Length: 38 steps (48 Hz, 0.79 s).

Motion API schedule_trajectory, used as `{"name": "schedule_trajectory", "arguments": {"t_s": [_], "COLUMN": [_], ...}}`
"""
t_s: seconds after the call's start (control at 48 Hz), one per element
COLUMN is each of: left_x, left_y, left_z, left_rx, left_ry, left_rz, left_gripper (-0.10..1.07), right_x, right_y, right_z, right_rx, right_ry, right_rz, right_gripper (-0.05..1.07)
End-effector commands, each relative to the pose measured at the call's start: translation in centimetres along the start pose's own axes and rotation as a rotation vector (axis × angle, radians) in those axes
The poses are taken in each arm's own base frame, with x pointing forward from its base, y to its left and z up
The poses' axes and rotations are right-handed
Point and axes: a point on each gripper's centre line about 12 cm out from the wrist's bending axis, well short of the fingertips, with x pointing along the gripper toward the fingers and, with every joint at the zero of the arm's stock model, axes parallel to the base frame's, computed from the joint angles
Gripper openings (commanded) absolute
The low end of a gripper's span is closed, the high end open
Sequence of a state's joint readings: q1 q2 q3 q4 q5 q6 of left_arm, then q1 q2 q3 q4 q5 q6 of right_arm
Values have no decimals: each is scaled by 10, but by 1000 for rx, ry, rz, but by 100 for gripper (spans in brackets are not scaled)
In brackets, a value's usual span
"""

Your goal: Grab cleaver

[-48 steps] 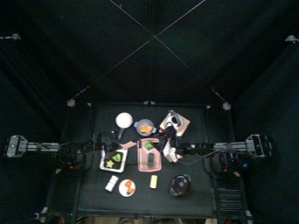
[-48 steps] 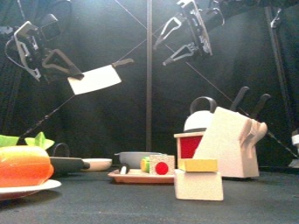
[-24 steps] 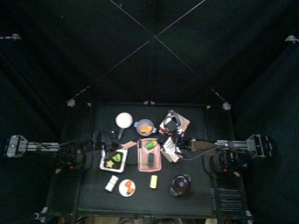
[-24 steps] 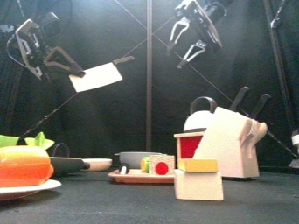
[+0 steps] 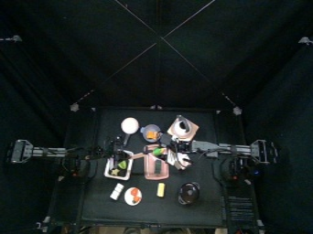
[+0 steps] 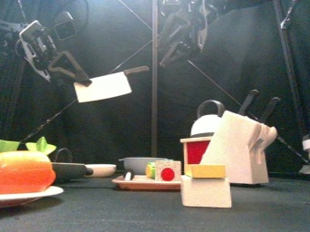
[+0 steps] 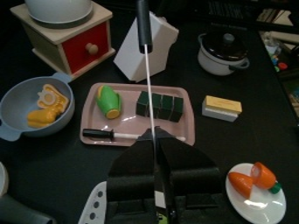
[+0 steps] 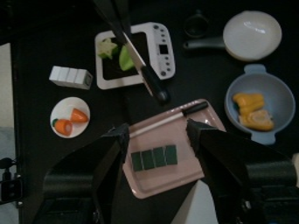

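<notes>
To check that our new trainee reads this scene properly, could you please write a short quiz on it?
1. True or false: the left end effector is shut on the broad pale-bladed cleaver, which it holds in the air above the table.
2. What lies in the round blue bowl? A: yellow-orange pieces. B: a green cucumber. C: a black pot lid.
3. Fill in: the right end effector hovers, open and empty, over the pink rectangular ____.
Key: 1 true; 2 A; 3 tray.
</notes>
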<state>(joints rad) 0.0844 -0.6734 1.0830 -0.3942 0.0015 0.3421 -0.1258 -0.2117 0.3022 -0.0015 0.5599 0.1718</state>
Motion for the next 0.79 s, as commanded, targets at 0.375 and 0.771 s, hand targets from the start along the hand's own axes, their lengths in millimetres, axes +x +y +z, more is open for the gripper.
{"name": "schedule_trajectory", "arguments": {"t_s": [0.375,0.771], "left_x": [6,25], "left_y": [-11,-8], "left_z": [5,6], "left_rx": [111,144], "left_ry": [-1,-36], "left_rz": [-37,-5], "left_gripper": [29,29], "right_x": [15,41], "right_y": [-1,6], "right_z": [-12,-26], "right_rx": [-107,-119], "right_ry": [-69,-9], "right_rz": [-3,9], "right_gripper": [88,88]}}
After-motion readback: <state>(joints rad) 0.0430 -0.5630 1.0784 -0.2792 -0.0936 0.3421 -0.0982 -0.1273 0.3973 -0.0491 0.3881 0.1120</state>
